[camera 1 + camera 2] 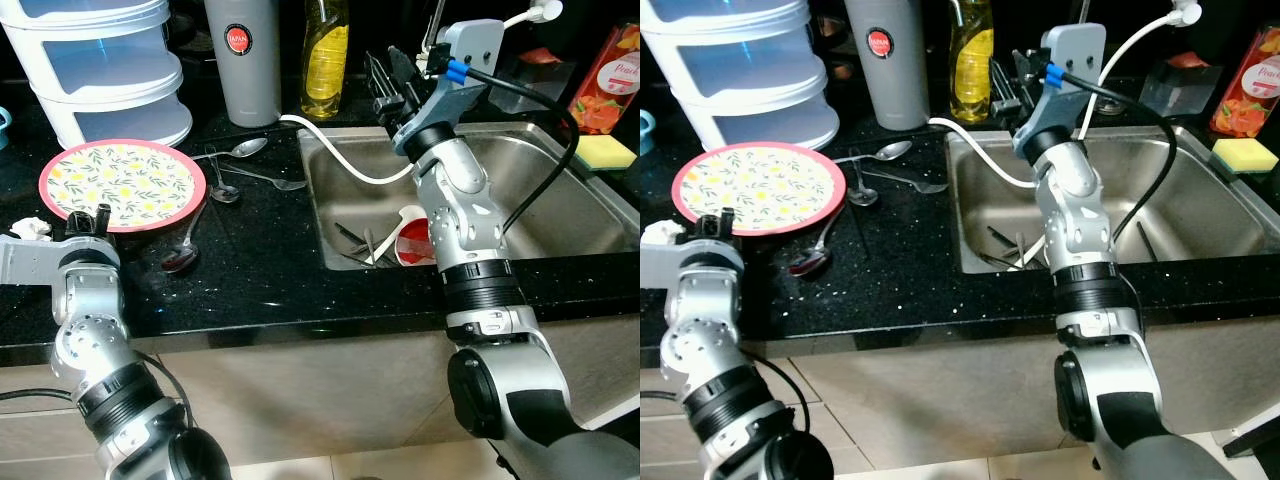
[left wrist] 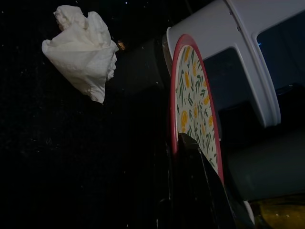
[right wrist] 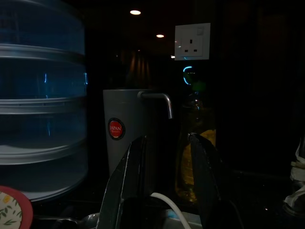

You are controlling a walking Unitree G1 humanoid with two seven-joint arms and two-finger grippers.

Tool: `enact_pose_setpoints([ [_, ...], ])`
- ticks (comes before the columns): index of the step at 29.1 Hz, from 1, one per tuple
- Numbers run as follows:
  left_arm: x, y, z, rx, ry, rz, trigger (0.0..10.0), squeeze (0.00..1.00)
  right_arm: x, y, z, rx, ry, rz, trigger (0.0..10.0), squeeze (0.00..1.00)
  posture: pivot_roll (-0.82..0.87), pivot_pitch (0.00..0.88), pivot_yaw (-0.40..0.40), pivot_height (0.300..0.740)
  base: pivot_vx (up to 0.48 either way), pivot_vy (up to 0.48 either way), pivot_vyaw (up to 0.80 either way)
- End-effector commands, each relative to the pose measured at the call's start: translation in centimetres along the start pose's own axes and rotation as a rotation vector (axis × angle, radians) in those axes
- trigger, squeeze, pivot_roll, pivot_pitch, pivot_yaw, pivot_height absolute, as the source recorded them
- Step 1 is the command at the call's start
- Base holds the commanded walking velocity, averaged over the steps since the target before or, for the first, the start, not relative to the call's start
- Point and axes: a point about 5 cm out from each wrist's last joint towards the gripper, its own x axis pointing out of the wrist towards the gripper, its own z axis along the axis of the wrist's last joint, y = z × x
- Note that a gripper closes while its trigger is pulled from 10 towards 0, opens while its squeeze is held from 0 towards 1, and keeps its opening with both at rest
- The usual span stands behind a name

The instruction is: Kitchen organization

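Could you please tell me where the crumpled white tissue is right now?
The crumpled tissue lies on the black counter at the robot's far left, beside the floral plate and the left pincer.

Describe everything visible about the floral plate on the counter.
The floral plate is round, with a pinkish-red rim and a cream face printed with yellow fruit and green leaves. It looks like melamine or plastic. It is tilted, its far side raised off the black counter, left of the sink, in front of the white stacked container. Nothing lies on it. The left gripper is at its near edge; contact is unclear.
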Motion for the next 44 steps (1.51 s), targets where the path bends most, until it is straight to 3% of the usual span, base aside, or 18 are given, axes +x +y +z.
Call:
enact_pose_setpoints([
  [1,-0.1,2.1,-1.1,0.034,0.039,0.086,0.0,0.0,0.2,0.2,-0.1,-0.002,0.009,0.006,10.0,0.0,-0.03,0.0,-0.061,0.74,0.0,0.0,0.0],
  [3,-0.2,1.5,-0.8,0.076,0.006,0.055,0.0,0.0,0.1,0.1,-0.1,-0.002,0.009,0.005,10.0,0.0,-0.03,0.0,-0.059,0.74,0.0,0.0,0.0],
  [4,-0.4,0.7,-0.3,0.128,-0.042,0.018,6.2,0.0,0.1,0.1,-0.1,-0.002,0.008,0.002,10.0,0.0,-0.03,0.0,-0.059,0.74,0.0,0.0,0.0],
  [6,-0.5,0.3,0.0,0.154,-0.068,0.004,6.2,0.0,0.1,0.1,-0.1,-0.002,0.009,0.0,10.0,0.0,-0.03,0.0,-0.059,0.74,0.0,0.0,0.0],
  [7,-0.6,-0.4,0.5,0.201,-0.115,-0.01,10.0,0.0,0.0,0.0,-0.1,-0.003,0.009,-0.001,10.0,0.0,-0.03,0.0,-0.057,0.74,0.0,0.0,0.0],
  [9,-1.1,-2.0,1.1,0.261,-0.189,-0.057,10.0,0.0,0.0,-0.1,0.0,-0.004,0.008,-0.006,10.0,0.0,-0.03,0.0,-0.056,0.74,0.0,0.0,0.0],
  [10,-1.1,-2.0,1.1,0.261,-0.189,-0.057,10.0,0.0,0.0,-0.1,0.0,-0.004,0.008,-0.006,10.0,0.0,-0.03,0.0,-0.056,0.74,0.0,0.0,0.0],
  [11,-1.5,-3.3,1.3,0.295,-0.224,-0.107,10.0,0.0,0.0,-0.1,0.0,-0.005,0.008,-0.01,10.0,0.0,-0.04,0.0,-0.052,0.74,0.0,0.0,0.0],
  [16,-2.6,-6.4,1.3,0.348,-0.271,-0.259,10.0,0.0,-0.1,-0.3,0.2,0.013,-0.002,-0.024,10.0,0.0,-0.04,0.0,-0.048,0.74,0.0,0.0,0.0],
  [18,-2.8,-6.9,1.3,0.358,-0.278,-0.287,10.0,0.0,-0.1,-0.4,0.3,0.025,-0.004,-0.03,10.0,0.0,-0.04,0.0,-0.048,0.74,0.0,0.0,0.0],
  [22,-3.8,-8.8,0.9,0.399,-0.289,-0.414,10.0,0.0,0.1,-1.8,0.8,0.211,-0.021,-0.097,10.0,0.0,-0.04,0.0,-0.044,0.74,0.0,0.0,0.0],
  [23,-4.1,-9.3,0.6,0.408,-0.278,-0.461,10.0,0.0,0.2,-2.0,0.9,0.304,-0.025,-0.106,10.0,0.0,-0.04,0.0,-0.044,0.74,0.0,0.0,0.0],
  [25,-4.2,-9.5,0.5,0.412,-0.272,-0.479,10.0,0.0,0.2,-2.1,1.0,0.332,-0.026,-0.107,10.0,0.0,-0.04,0.0,-0.042,0.74,0.0,0.0,0.0],
  [30,-5.2,-10.8,0.2,0.407,-0.25,-0.59,10.0,0.0,0.1,-2.7,1.5,0.678,-0.067,-0.066,10.0,0.0,-0.05,0.0,-0.04,0.74,0.0,0.0,0.0],
  [36,-4.9,-10.8,1.4,0.384,-0.274,-0.574,10.0,0.0,-0.3,-2.3,2.4,0.702,-0.092,0.026,10.0,0.0,-0.07,0.0,-0.024,0.74,0.0,0.0,0.0],
  [44,-4.7,-10.5,1.2,0.384,-0.247,-0.579,10.0,0.0,-0.7,-2.5,2.3,0.73,-0.075,0.018,10.0,0.0,-0.07,0.0,-0.02,0.74,0.0,0.0,0.0],
])
